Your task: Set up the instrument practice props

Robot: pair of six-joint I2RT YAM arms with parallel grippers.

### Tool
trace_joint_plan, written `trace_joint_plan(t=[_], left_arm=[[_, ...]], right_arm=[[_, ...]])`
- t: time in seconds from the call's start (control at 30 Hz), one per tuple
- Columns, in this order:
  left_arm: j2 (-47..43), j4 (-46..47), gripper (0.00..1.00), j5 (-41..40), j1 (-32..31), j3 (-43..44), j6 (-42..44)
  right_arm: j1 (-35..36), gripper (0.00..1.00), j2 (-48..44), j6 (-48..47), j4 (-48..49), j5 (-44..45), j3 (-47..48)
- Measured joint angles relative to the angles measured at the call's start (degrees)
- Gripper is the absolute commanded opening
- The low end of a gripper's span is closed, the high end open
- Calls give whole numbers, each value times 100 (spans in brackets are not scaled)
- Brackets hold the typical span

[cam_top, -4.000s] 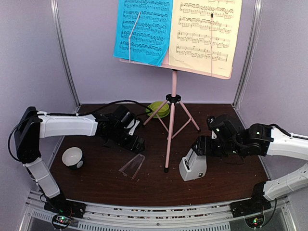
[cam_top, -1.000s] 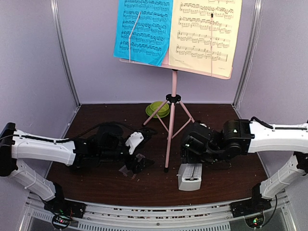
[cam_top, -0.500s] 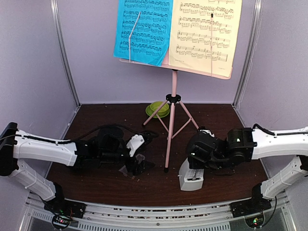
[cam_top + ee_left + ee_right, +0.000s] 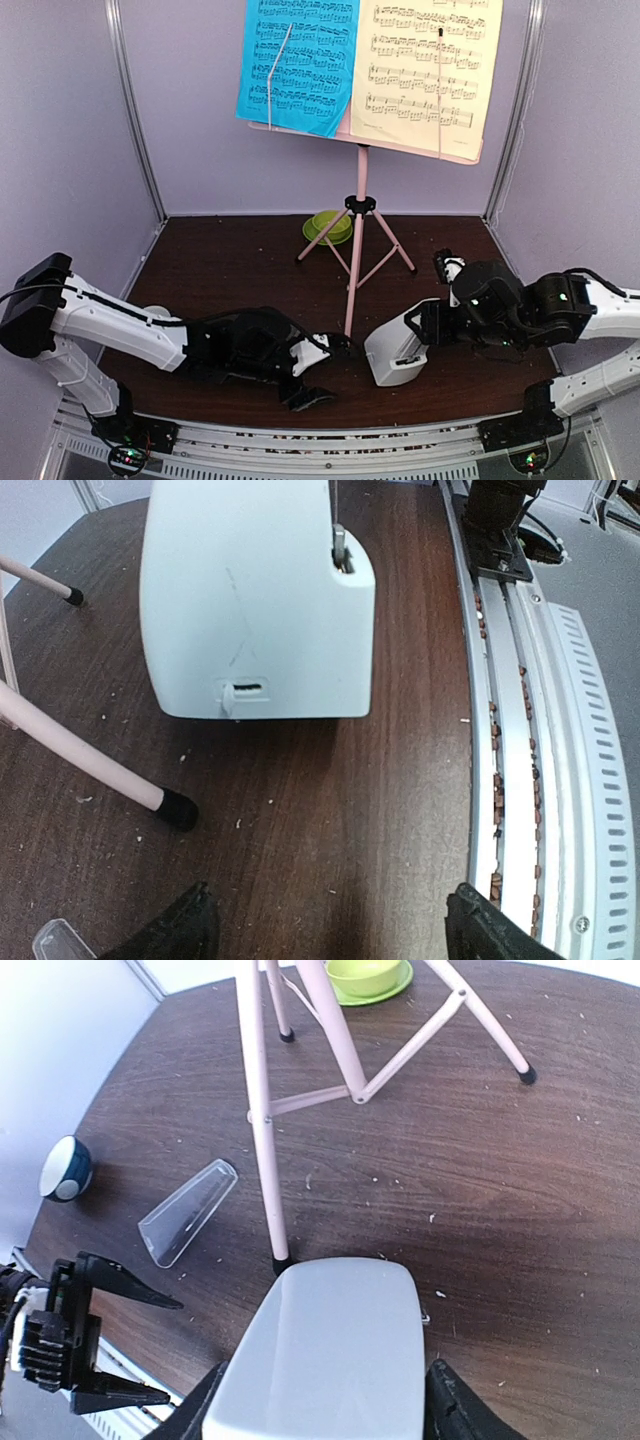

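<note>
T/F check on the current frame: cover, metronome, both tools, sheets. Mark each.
1. The clear cover sits on the metronome. False: it lies on its side on the table, apart from the metronome, on the other side of a stand leg.
2. The right tool is closed on the metronome. True: its fingers press both sides of the body.
3. The left tool is clamped on the cover. False: it is open and holds nothing.
4. The blue sheet and the yellow sheet both rest on the pink stand. True.
</note>
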Motion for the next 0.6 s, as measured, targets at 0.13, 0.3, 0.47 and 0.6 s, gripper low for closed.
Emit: trace_joint_plan(t=[0.13,0.3,0.47,0.6], left_arm=[[72,140,87,-184,-131,2,-11],[146,398,91,-315,-192,83,-90],[621,743,92,-337,-201,404,-240],[1019,953,92,-321,-201,640,-356]], right_arm=[[-24,0,-407,-238,205,-96,-295],[-24,0,-472,-76,267,-76,-328],[-31,0,-111,474,186,-44,-216],[-28,0,181,796,87,-37,-68]])
